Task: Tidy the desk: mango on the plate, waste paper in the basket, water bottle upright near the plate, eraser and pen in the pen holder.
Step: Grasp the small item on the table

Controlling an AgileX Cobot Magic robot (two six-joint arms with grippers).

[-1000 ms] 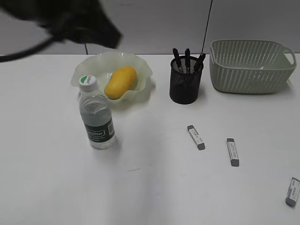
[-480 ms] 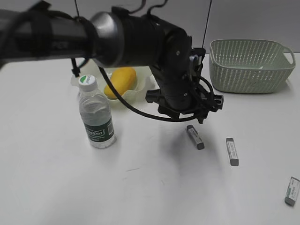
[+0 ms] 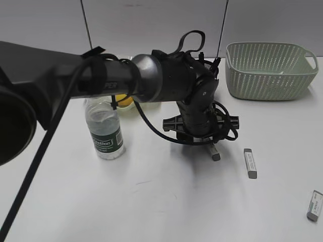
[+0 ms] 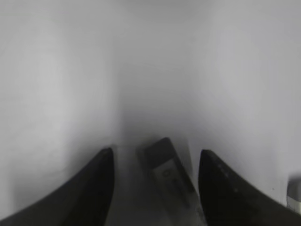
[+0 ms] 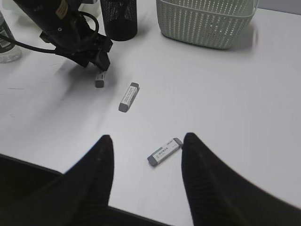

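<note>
Standing upright at the left of the desk (image 3: 75,201): water bottle (image 3: 104,128), with a sliver of mango (image 3: 123,100) just behind, mostly hidden by the left arm (image 3: 101,80); plate not discernible behind that arm. Reaching across the middle: left gripper (image 4: 155,188), low over the desk, fingers (image 4: 94,188) spread wide on either side of a grey eraser (image 4: 171,181), not closed on it. Behind the arm: pen holder (image 5: 119,16), partly hidden. Further right: second eraser (image 3: 250,163) lying flat, apart. At the back right: basket (image 3: 270,70). Near the right edge: third eraser (image 3: 314,205). Held up high: right gripper (image 5: 146,174), fingers wide apart, holding nothing.
</note>
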